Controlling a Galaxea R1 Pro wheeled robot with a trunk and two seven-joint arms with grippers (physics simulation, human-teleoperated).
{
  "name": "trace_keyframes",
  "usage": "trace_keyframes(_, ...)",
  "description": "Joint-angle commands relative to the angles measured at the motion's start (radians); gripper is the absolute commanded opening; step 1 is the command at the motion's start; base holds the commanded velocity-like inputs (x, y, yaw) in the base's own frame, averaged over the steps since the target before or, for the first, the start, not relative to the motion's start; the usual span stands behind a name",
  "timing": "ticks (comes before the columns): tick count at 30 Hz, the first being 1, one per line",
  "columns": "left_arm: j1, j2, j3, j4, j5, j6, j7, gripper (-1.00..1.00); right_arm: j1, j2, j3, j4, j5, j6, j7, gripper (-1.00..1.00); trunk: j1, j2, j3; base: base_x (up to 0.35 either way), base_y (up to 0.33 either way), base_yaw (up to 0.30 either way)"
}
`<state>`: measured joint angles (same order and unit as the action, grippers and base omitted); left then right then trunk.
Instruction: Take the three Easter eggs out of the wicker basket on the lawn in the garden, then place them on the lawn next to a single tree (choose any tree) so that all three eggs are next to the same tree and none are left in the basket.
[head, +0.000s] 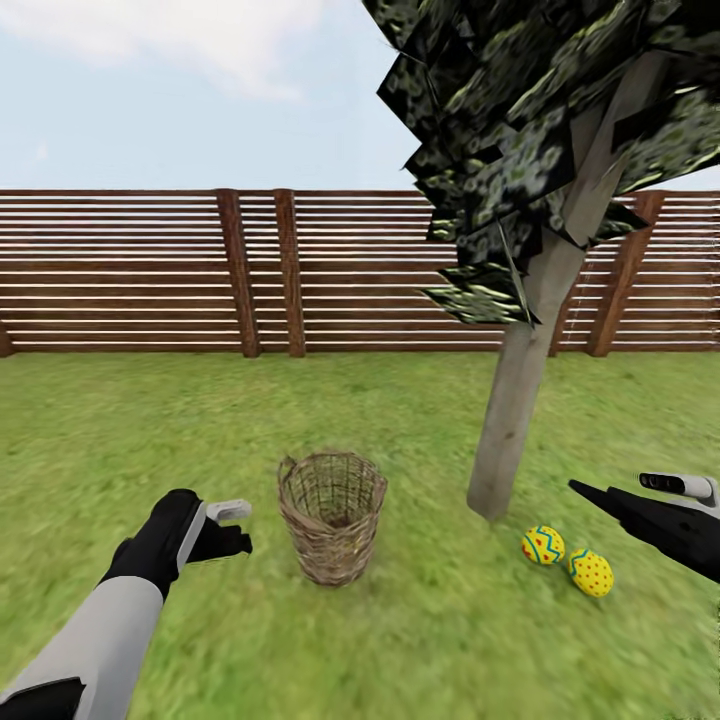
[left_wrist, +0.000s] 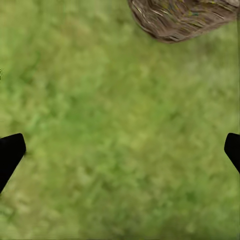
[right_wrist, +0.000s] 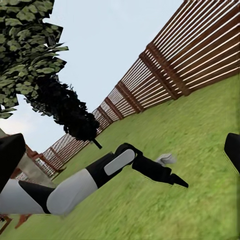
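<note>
Nearest me, my left claw (head: 232, 528) hangs released over the lawn (head: 130, 440) just left of the wicker basket (head: 332, 515), while my right claw (head: 600, 497) hangs at the right edge with its fingertips (right_wrist: 11, 152) spread wide and holding nothing. Two Easter eggs (head: 566, 560) lie touching on the grass, right of the basket and near the foot of the tree (head: 520, 390); I cannot tell what the basket holds. Farthest off, the slatted fence (head: 130, 270) closes the garden.
</note>
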<state>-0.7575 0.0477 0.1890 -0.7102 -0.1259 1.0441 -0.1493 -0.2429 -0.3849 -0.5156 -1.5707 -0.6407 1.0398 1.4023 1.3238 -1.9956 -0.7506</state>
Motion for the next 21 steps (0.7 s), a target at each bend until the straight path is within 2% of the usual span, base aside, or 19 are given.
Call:
trace_keyframes(1, 0.0, 0.0, 0.003, -0.002, -0.011, 0.003, -0.01, 1.0, -0.001, 0.0, 0.0, 0.0, -0.002, 0.007, 0.0, 1.0, 0.0, 0.0, 0.0, 0.195, 0.277, -0.24)
trace_keyframes(13, 0.0, 0.0, 0.003, -0.003, -0.011, 0.003, -0.01, 1.0, -0.001, 0.0, 0.0, 0.0, -0.002, 0.007, 0.001, 1.0, 0.0, 0.0, 0.012, 0.197, 0.264, -0.24)
trace_keyframes(21, 0.001, 0.0, 0.003, -0.006, -0.011, 0.003, -0.01, 1.0, -0.001, 0.0, 0.0, 0.0, -0.002, 0.007, 0.001, 1.0, 0.0, 0.0, 0.02, 0.11, 0.105, -0.24)
